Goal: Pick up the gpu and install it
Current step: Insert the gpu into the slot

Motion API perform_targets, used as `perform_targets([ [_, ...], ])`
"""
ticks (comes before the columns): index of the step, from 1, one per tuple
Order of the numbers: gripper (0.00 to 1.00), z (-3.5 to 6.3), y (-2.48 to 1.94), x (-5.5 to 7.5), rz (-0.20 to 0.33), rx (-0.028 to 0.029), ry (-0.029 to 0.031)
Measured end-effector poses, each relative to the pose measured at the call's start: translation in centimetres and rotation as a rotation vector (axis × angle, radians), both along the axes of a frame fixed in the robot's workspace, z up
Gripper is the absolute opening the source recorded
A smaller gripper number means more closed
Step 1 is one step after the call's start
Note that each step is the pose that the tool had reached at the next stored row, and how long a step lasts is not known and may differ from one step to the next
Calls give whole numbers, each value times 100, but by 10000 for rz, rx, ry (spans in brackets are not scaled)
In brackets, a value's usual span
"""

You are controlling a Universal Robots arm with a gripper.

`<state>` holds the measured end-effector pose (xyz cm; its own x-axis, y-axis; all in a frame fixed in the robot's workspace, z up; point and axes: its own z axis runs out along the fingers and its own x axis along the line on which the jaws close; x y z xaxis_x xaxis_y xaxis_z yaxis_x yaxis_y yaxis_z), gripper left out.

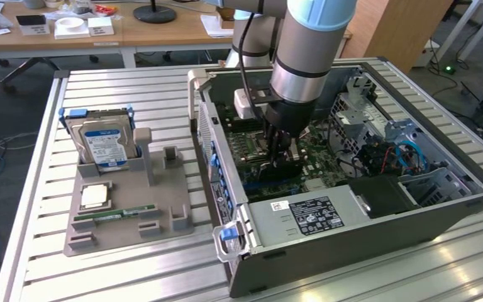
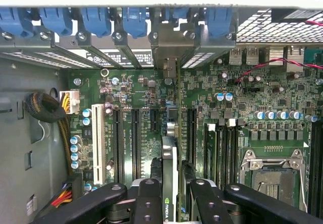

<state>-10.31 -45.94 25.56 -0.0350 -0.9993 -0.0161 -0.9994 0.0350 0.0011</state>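
Wrist view puts you well into the job: the gripper (image 2: 171,196) pinches the gpu (image 2: 170,171) edge-on between its fingers, held upright over the motherboard (image 2: 262,103) slots inside the computer case (image 1: 342,242); you have it picked up, but I judge seating unfinished; the card reads as a thin dark sliver with a green logo.

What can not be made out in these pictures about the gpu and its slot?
- Exterior view: the gpu is mostly hidden by the end effector that grips it; whether it sits in a slot cannot be told.
- Wrist view: the card is edge-on, so its face is unseen, and it covers the slot beneath.
- Wrist view: the fingers are cut off by the picture's edge.
- Exterior view: the drive label is too small to read.
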Motion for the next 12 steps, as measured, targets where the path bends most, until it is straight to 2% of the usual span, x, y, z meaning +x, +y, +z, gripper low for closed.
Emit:
perform_targets([
  [12,26,-11,0,-4,1,0,0],
])
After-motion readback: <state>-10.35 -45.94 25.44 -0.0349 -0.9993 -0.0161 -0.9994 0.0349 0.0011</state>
